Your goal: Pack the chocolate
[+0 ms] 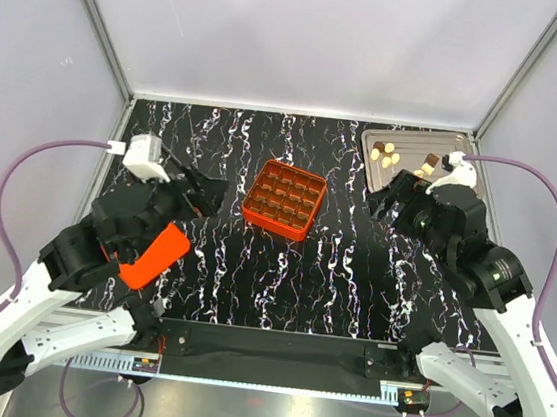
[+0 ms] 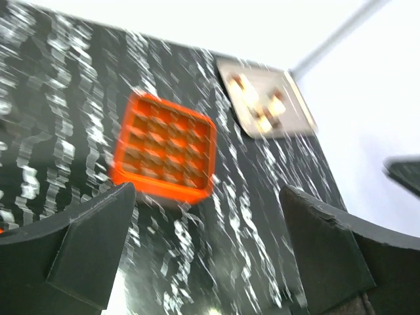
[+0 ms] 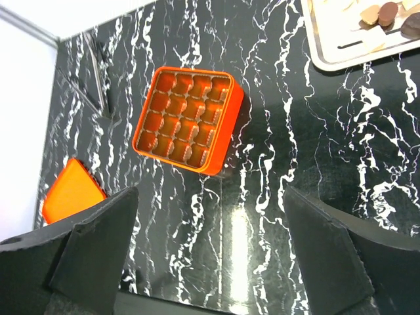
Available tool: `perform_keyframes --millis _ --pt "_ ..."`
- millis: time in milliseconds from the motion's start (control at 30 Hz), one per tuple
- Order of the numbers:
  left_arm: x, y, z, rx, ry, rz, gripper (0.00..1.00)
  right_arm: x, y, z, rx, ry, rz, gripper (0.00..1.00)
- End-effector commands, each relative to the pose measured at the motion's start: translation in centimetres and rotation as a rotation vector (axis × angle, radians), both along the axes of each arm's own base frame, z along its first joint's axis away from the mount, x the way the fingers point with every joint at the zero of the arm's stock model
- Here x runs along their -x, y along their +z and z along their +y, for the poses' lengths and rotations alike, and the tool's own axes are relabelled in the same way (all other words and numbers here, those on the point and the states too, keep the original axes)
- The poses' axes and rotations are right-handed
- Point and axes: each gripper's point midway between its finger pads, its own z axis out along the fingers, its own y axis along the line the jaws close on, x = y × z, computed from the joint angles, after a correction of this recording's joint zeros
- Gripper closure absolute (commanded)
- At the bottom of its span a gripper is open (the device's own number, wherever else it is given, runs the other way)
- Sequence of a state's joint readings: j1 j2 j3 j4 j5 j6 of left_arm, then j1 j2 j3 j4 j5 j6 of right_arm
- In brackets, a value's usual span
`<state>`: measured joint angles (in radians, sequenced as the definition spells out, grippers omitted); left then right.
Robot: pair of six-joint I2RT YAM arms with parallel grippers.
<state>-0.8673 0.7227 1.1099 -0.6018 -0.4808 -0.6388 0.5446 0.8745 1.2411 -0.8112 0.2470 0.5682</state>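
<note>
Chocolate pieces (image 1: 393, 157) on silver tray (image 1: 422, 140) at 1 o'clock of desk (image 1: 351, 277); orange grid box (image 1: 284, 198) at center; left pincer (image 2: 207, 220) and right pincer (image 3: 210, 220) both wide, nothing gripped.

Overhead view, two wrist views, common orange box (image 1: 284, 198)

The box (image 1: 284, 198) is sitting near the middle of the bench (image 1: 331, 275), slightly toward the far edge. The tray (image 1: 437, 139) is lying in the far right corner, with the chocolate (image 1: 390, 157) resting on it in a loose cluster. The lid (image 1: 156, 254) is lying toward the near left corner, well apart from the box. The left tool (image 1: 207, 192) is hanging just left of the box. The right tool (image 1: 389, 196) is hanging between box and tray, by the tray's near edge.
</note>
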Motion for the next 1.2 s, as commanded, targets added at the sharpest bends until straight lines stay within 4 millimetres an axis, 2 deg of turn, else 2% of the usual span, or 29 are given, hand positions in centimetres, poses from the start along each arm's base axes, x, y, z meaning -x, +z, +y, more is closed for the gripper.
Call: perform_keyframes --millis 0,67,167,200,267,300,333,367,400,433,467,500,567,600,633,700,800,1000,1167 --pt "-1.9 1.6 3.5 -0.025 0.212 -0.091 0.01 -0.1 1.1 -1.2 -0.046 -0.095 -0.027 0.0" --pt "-3.2 0.9 4.5 -0.085 0.3 -0.105 0.01 0.1 1.8 -1.3 -0.051 -0.096 -0.036 0.0" --pt "-6.3 0.5 4.8 -0.12 0.38 -0.083 0.01 0.4 2.7 -1.4 -0.038 -0.072 -0.064 0.0" --pt "-8.5 0.0 5.8 -0.144 0.436 -0.048 0.01 0.6 3.2 -1.3 -0.039 -0.053 -0.077 0.0" --pt "-11.0 -0.9 5.9 -0.138 0.415 0.0 0.01 0.9 3.3 -1.1 -0.025 -0.022 -0.089 0.0" --pt "-13.8 -1.9 8.2 -0.147 0.491 0.049 0.01 1.1 3.5 -1.1 -0.027 -0.01 -0.099 0.0" --pt "-15.2 -2.7 8.2 -0.113 0.467 0.088 0.01 1.3 3.3 -0.8 -0.032 0.009 -0.097 0.0" --pt "-16.5 -3.5 8.9 -0.105 0.476 0.124 0.01 1.7 3.4 -0.8 -0.037 0.026 -0.11 0.0" --pt "-19.1 -4.7 11.2 -0.101 0.526 0.18 0.02 1.8 3.6 -0.6 -0.045 0.043 -0.126 0.0" --pt "-20.3 -5.6 11.3 -0.088 0.506 0.215 0.08 2.0 3.2 -0.1 -0.056 0.067 -0.124 0.0" --pt "-21.3 -6.7 11.9 -0.089 0.512 0.26 0.08 2.1 3.1 0.0 -0.066 0.077 -0.131 0.0" --pt "-23.7 -8.7 13.5 -0.091 0.536 0.322 0.11 2.3 3.2 0.2 -0.086 0.092 -0.152 0.0" --pt "-25.7 -11.4 14.4 -0.08 0.527 0.405 0.19 2.5 3.3 0.6 -0.097 0.119 -0.182 0.0" --pt "-27.0 -14.1 15.9 -0.091 0.554 0.481 0.21 2.4 3.3 0.9 -0.105 0.131 -0.201 0.0" --pt "-27.7 -15.5 16.0 -0.096 0.551 0.514 0.24 2.3 3.2 0.9 -0.101 0.132 -0.208 0.0" --pt "-29.3 -18.8 18.4 -0.096 0.586 0.591 0.3 2.0 3.2 1.1 -0.095 0.138 -0.206 0.0" --pt "-30.8 -21.9 20.0 -0.115 0.614 0.655 0.35 1.7 3.3 1.4 -0.081 0.15 -0.205 0.0" --pt "-31.5 -26.5 22.0 -0.138 0.677 0.746 0.41 1.0 3.0 1.2 -0.041 0.138 -0.199 0.0" --pt "-32.6 -29.2 22.2 -0.14 0.669 0.794 0.42 0.6 2.8 1.0 -0.024 0.127 -0.21 0.0"
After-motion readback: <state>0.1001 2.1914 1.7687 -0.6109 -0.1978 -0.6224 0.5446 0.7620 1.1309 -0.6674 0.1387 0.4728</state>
